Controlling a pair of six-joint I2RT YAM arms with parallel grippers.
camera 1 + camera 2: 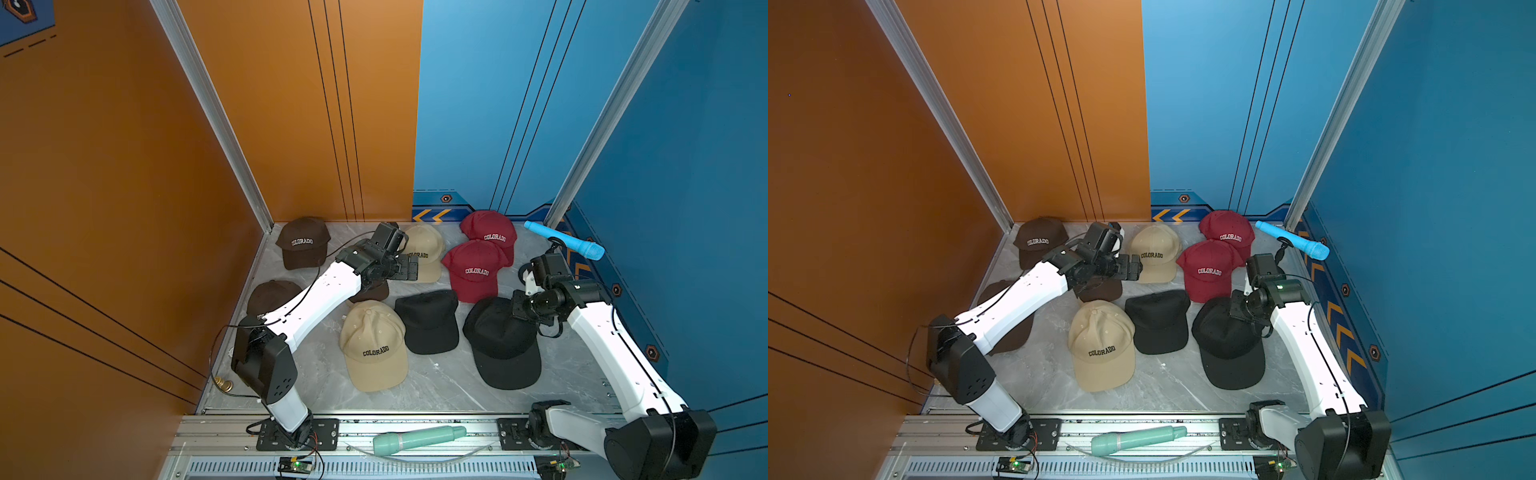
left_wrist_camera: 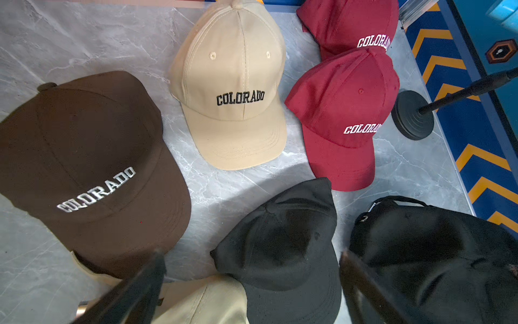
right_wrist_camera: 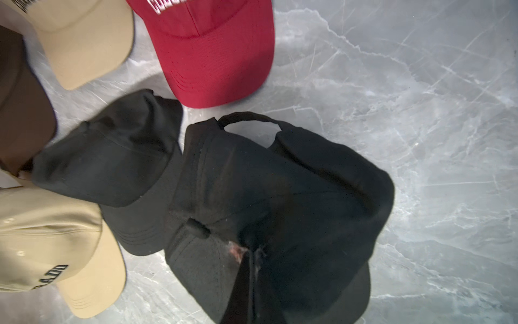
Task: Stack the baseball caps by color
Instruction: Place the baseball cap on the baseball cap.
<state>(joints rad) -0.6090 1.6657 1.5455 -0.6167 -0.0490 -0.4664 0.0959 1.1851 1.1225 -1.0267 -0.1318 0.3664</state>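
The right pincer (image 3: 250,254) is clamped on the crown of a black cap (image 3: 294,182), which hangs above the counter (image 3: 420,112) just beside the other black cap (image 3: 117,157); the left pincer (image 1: 406,267) hangs wide apart, holding nothing

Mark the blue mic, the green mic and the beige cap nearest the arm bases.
blue mic (image 1: 563,240): in a top view, mid-handle.
green mic (image 1: 417,439): in a top view, middle of its body.
beige cap (image 1: 372,332): in a top view, crown above the lettering.
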